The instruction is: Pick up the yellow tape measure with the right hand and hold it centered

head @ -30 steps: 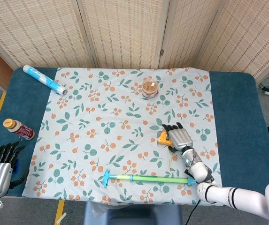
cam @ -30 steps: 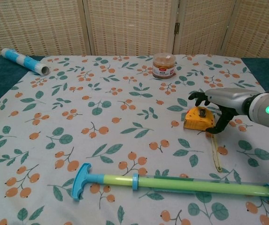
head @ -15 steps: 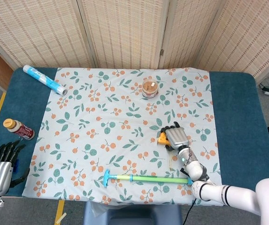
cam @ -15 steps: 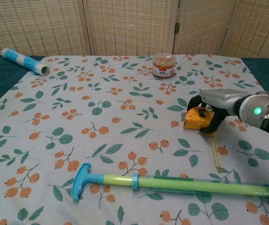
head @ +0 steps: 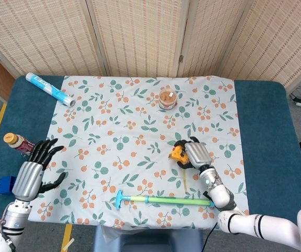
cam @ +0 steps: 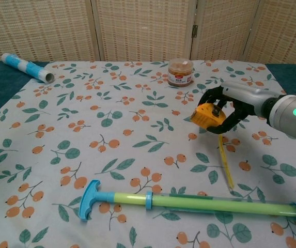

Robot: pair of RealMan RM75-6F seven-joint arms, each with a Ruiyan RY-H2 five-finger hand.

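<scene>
My right hand [cam: 229, 105] [head: 194, 155] grips the yellow tape measure [cam: 207, 115] [head: 179, 154], lifted a little above the floral cloth right of centre. Its fingers curl around the case. A yellow strip of tape [cam: 223, 165] trails from the case down to the cloth. My left hand [head: 33, 170] hovers over the table's left edge with its fingers spread, holding nothing; the chest view does not show it.
A blue and green pump [cam: 189, 202] [head: 163, 200] lies along the front edge, just below the tape strip. A brown jar [cam: 180, 72] stands at the back centre. A blue-white tube [head: 50, 89] lies at the back left. A small bottle [head: 19, 143] lies by the left hand.
The right hand closed on the tape measure and lifted it up and to the left, dragging the tape strip along. The left hand rose and moved in over the table's left edge.
</scene>
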